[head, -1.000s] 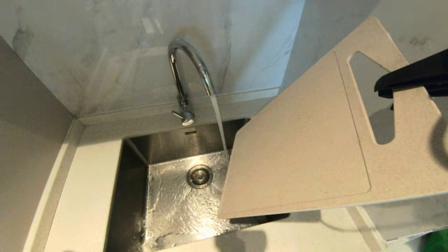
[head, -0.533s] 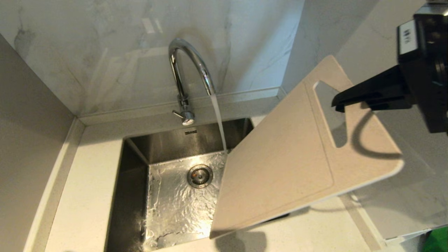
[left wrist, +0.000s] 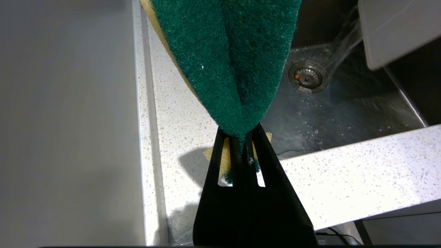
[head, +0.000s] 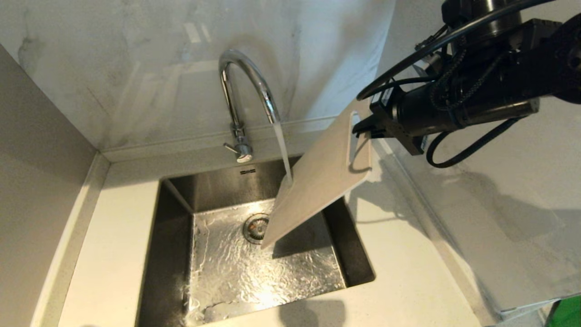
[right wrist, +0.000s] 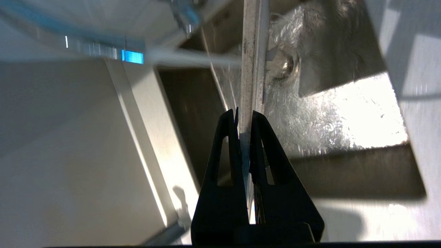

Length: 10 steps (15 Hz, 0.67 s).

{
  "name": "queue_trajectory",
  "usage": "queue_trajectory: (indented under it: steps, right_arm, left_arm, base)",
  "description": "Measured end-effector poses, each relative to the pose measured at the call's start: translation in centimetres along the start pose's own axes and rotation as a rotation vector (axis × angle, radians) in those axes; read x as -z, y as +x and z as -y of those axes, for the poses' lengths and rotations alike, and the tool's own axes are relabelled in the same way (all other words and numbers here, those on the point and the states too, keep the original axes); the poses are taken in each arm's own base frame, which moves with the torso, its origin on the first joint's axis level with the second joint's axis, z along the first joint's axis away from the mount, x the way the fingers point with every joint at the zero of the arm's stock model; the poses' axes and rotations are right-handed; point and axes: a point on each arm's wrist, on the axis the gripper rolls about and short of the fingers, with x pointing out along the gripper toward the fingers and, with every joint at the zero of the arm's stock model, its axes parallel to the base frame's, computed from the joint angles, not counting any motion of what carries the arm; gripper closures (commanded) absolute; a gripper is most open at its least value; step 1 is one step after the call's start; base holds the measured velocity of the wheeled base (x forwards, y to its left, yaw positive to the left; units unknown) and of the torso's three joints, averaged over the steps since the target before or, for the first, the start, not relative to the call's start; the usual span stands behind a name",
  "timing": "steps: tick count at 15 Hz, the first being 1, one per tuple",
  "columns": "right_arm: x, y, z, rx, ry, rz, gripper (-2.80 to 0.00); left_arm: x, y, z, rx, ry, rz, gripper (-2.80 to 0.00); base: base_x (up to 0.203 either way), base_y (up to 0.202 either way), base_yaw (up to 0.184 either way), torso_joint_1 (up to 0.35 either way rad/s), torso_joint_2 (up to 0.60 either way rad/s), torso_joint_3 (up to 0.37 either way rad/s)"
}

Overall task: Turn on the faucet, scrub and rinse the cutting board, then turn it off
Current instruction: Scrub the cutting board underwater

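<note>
Steel sink (head: 174, 236) set in a speckled white countertop (head: 113, 236), round drain (head: 254, 227) in its wet floor. Marble-look wall (head: 136, 68) behind.

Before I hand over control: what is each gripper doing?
Left gripper: shut on the sponge.
Right gripper: shut on the board.

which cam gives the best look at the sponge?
Left wrist view: the sponge fills the upper middle, green scrub face folded, yellow edge showing, pinched in the shut left pincer. Head view shows no sponge in the sink area. Right wrist view shows none, only the cutting board edge-on.
</note>
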Motion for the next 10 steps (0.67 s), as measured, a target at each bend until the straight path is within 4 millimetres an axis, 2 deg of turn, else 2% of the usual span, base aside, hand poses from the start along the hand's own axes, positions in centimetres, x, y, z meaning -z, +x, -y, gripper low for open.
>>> queue_trajectory:
  steps: [2,5,8,10]
  right_arm:
    - [-1.1,1.5,0.5,0.002,0.006,0.024,0.0]
    - [-1.7,3.1,1.2,0.017,0.015,0.02,0.0]
    - [-1.6,3.7,1.5,0.029,0.024,0.003,0.0]
    - [-1.3,3.2,1.6,0.045,0.034,-0.017,0.0]
  left_arm:
    - [0.0,0.0,0.0,0.0,0.001,-0.001,0.0]
    - [0.0,0.0,0.0,0.0,0.001,-0.001,0.0]
    - [0.0,0.0,0.0,0.0,0.003,-0.002,0.0]
    - [0.0,0.0,0.0,0.0,0.0,-0.002,0.0]
  base:
    - [0.0,0.0,0.0,0.0,0.0,0.0]
    - [0.0,0.0,0.0,0.0,0.0,0.0]
    - [0.0,0.0,0.0,0.0,0.0,0.0]
    - [0.0,0.0,0.0,0.0,0.0,0.0]
